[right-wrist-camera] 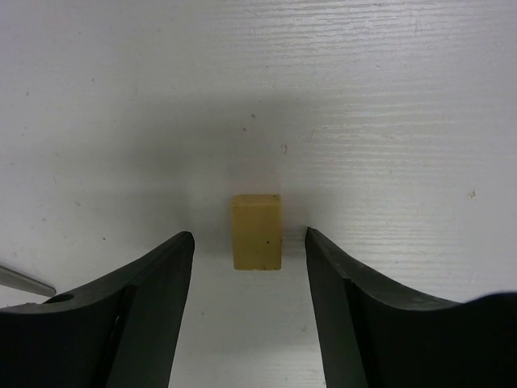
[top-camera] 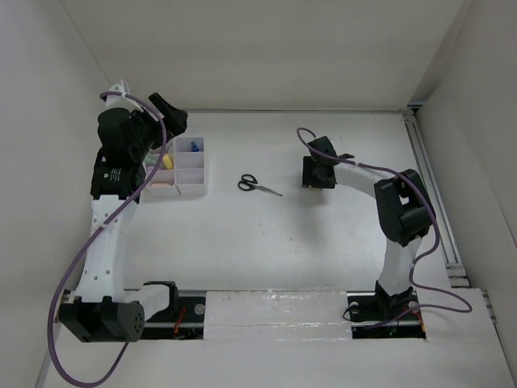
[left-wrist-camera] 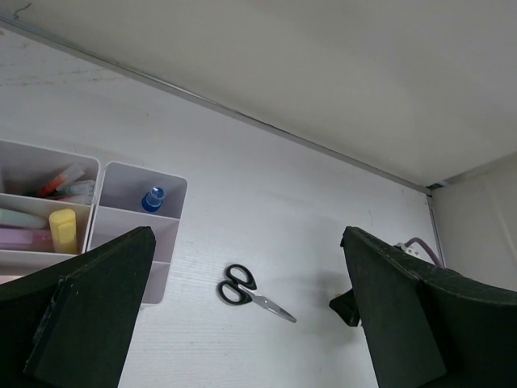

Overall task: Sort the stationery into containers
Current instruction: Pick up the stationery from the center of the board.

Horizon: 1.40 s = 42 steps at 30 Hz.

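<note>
Right wrist view: the right gripper (right-wrist-camera: 246,238) has its jaws apart around a yellow block (right-wrist-camera: 257,231) on the desk, not touching it. The left gripper (left-wrist-camera: 248,234) is open and empty by the tray (left-wrist-camera: 129,194) at the far left corner. The tray holds highlighters (left-wrist-camera: 63,229) and a blue-capped tube (left-wrist-camera: 153,198).

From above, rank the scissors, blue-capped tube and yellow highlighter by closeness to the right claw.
1. Scissors, just left of the right gripper.
2. Blue-capped tube, in the tray, right column.
3. Yellow highlighter, one column farther left.
</note>
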Motion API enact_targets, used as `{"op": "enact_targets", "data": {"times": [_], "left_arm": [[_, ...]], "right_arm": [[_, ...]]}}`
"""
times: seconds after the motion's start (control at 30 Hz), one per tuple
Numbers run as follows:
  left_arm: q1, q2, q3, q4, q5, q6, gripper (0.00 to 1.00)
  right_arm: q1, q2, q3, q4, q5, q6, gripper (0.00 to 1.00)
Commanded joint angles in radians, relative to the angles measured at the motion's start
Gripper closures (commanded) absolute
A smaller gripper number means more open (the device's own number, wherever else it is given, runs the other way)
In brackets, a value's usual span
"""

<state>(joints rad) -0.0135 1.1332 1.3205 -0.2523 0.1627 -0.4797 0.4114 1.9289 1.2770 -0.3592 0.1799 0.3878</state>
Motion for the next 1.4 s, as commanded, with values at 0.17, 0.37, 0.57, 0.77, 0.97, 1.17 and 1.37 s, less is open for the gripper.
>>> {"op": "enact_targets", "data": {"times": [0.17,0.37,0.57,0.77,0.97,1.17,1.37], "left_arm": [[0.000,0.000,0.006,0.021,0.020,0.010,0.00],[0.000,0.010,0.006,0.021,0.040,0.010,0.00],[0.000,0.031,-0.049,0.044,0.255,0.001,0.00],[0.000,0.095,-0.122,0.088,0.536,0.001,0.00],[0.000,0.183,-0.158,0.161,0.806,-0.005,0.00],[0.000,0.192,-0.210,0.291,0.943,-0.074,0.02],[0.000,0.192,-0.201,0.269,0.920,-0.074,0.08]], "right_arm": [[-0.003,0.001,-0.021,-0.018,-0.023,-0.006,0.51],[0.006,0.010,-0.021,-0.018,-0.023,0.003,0.94],[0.041,-0.161,-0.105,0.095,-0.066,0.003,1.00],[0.138,-0.343,-0.096,0.233,-0.304,0.023,1.00],[0.271,-0.295,0.091,0.278,-0.364,-0.010,1.00],[0.319,-0.257,0.160,0.368,-0.353,-0.020,1.00],[0.395,-0.248,0.182,0.442,-0.378,-0.041,1.00]]}}
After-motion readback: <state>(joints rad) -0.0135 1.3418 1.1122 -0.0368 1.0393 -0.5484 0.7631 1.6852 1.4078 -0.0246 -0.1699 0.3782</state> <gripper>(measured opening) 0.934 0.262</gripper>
